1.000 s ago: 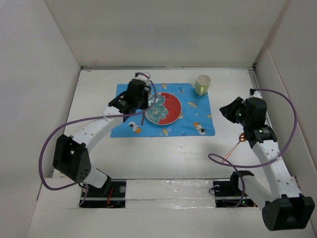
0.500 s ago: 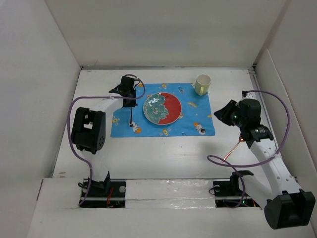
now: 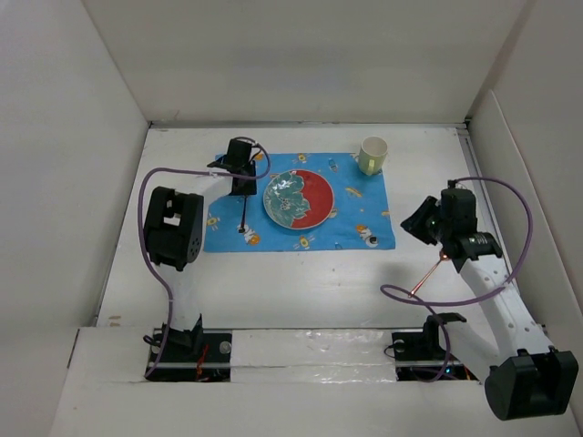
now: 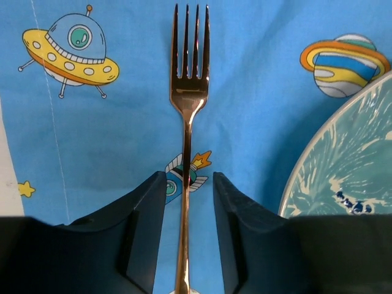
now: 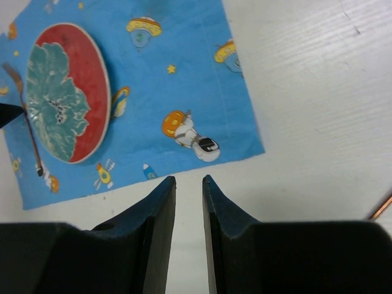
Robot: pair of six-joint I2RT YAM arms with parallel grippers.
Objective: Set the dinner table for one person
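The white dinner table (image 3: 301, 282) carries a blue space-print mat (image 3: 364, 214) with a red and teal plate (image 3: 298, 198) on it. A copper fork (image 4: 188, 92) lies flat on the mat left of the plate, tines pointing away. My left gripper (image 4: 188, 184) stands open astride the fork's handle, with a gap on each side of it. From above, that fork (image 3: 242, 214) runs straight out of the left gripper (image 3: 242, 187). My right gripper (image 5: 188, 180) hovers over bare table off the mat's near right corner, jaws slightly open and empty.
A pale yellow-green cup (image 3: 373, 155) stands at the mat's far right corner. A thin copper utensil (image 3: 428, 273) lies on the table under my right arm. White walls close in the table on three sides. Purple cables loop off both arms.
The left gripper carried the fork from over the plate to the mat's left side, set it down and opened. The left arm reached down. The right gripper drifted slightly nearer and opened a little.
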